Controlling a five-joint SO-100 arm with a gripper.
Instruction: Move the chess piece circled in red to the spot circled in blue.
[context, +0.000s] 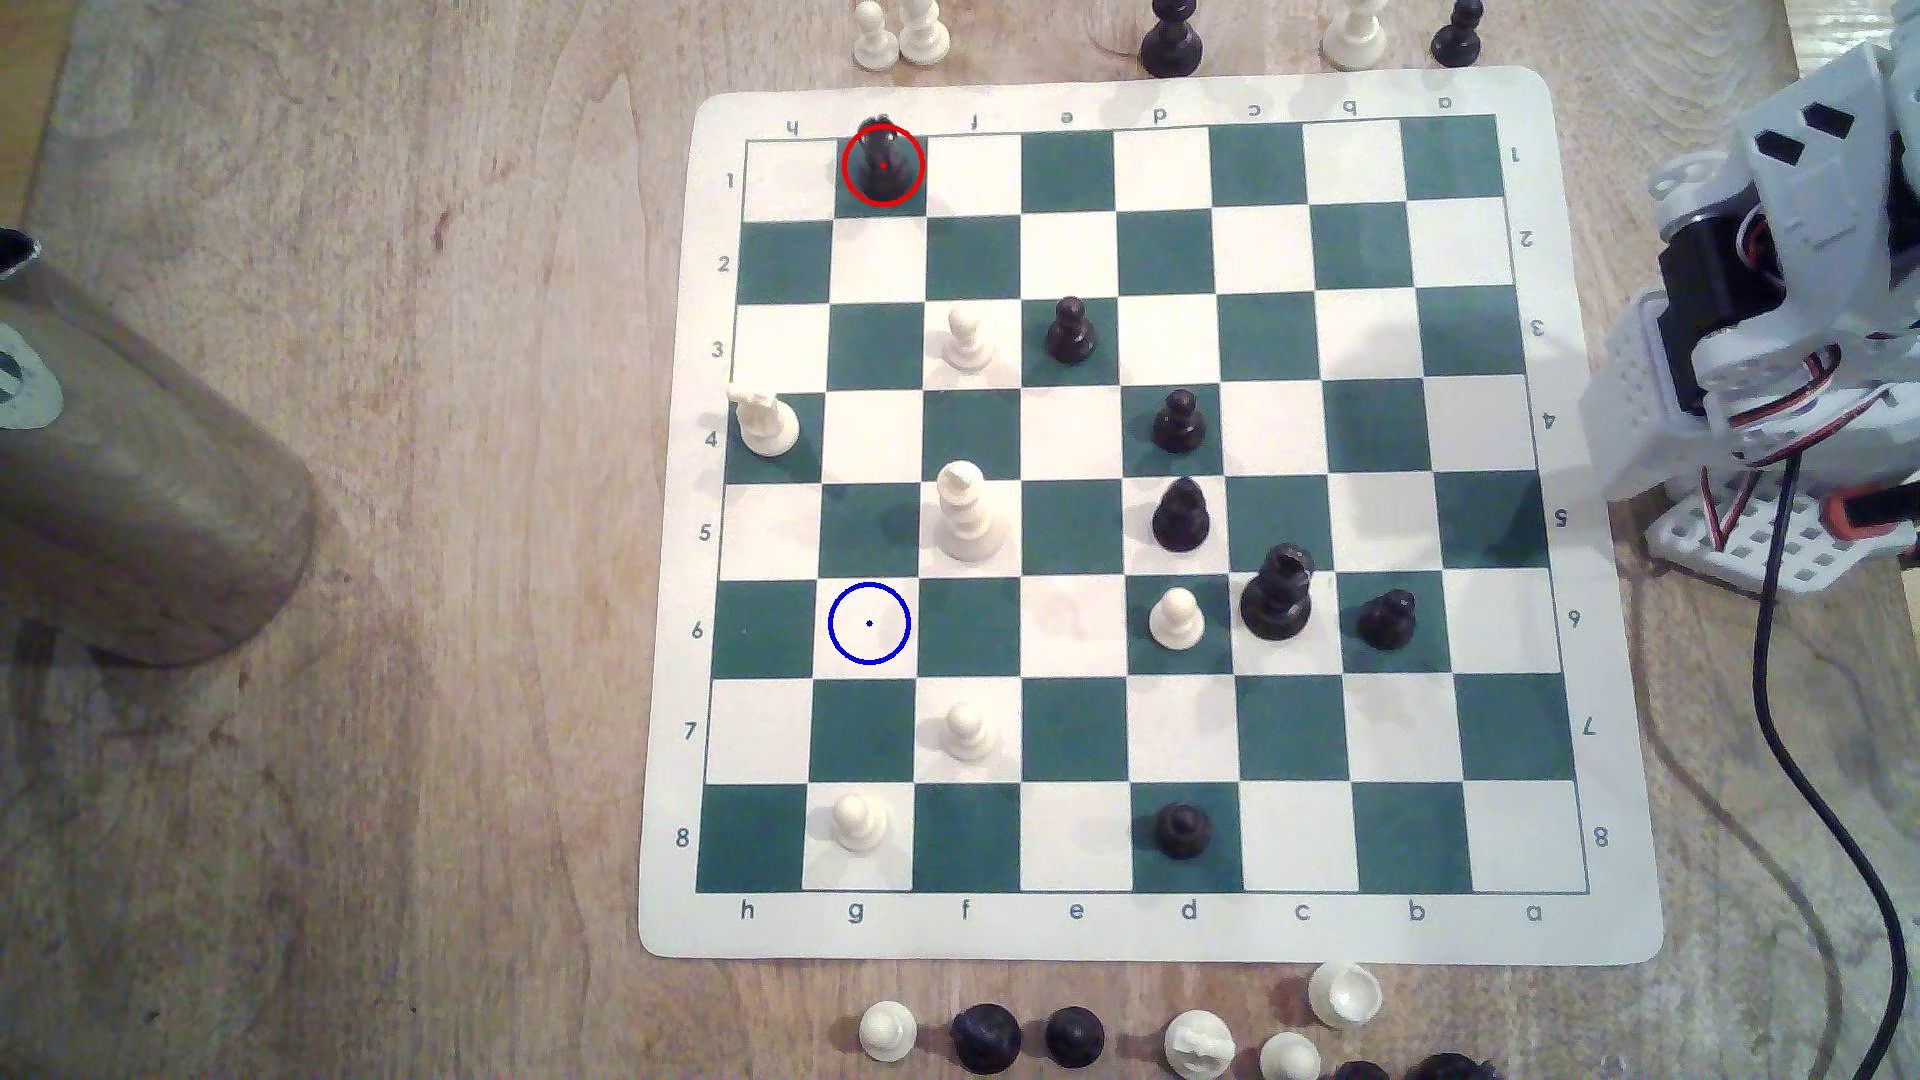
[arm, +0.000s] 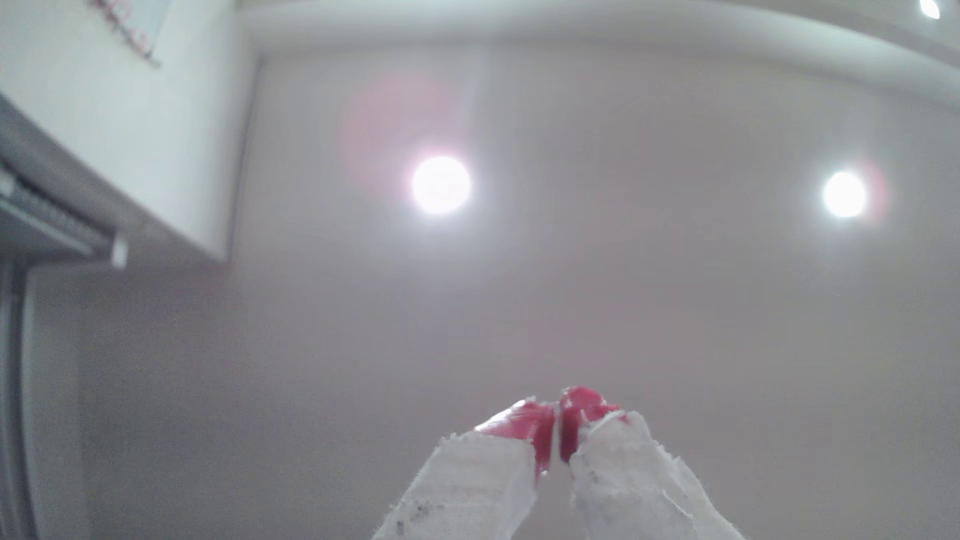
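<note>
You're at the very start here: nothing lifted, nothing touched. The chess piece (context: 882, 166), your red-ringed black one, stands upright on its green square in the board's far row, second square in from the chessboard's (context: 1132, 929) corner at the exterior view's upper left. The spot (context: 870, 623), the cream square with the blue ring, lies in that same file, five rows nearer the camera, and it's bare.

Your arm (context: 1766, 312) sits folded off the board's edge at the exterior view's right, well apart from the piece. In the wrist view the gripper (arm: 557, 423) points up at the ceiling lights, its red tips pressed together with nothing between them, so clenched and empty.

So the step in hand is the reach. I'd judge the next move calls for swinging across the whole width of the board, parting the jaws on the way, and coming down over the piece's top. (The piece stands alone in that corner, no neighbours touching, so the descent looks uncluttered.)

Mind the carry afterwards: the file between piece and spot is free, but a tall white piece (context: 966, 514) stands just beside the spot's diagonal, one file towards the board's middle. Keep the lift high.
</note>
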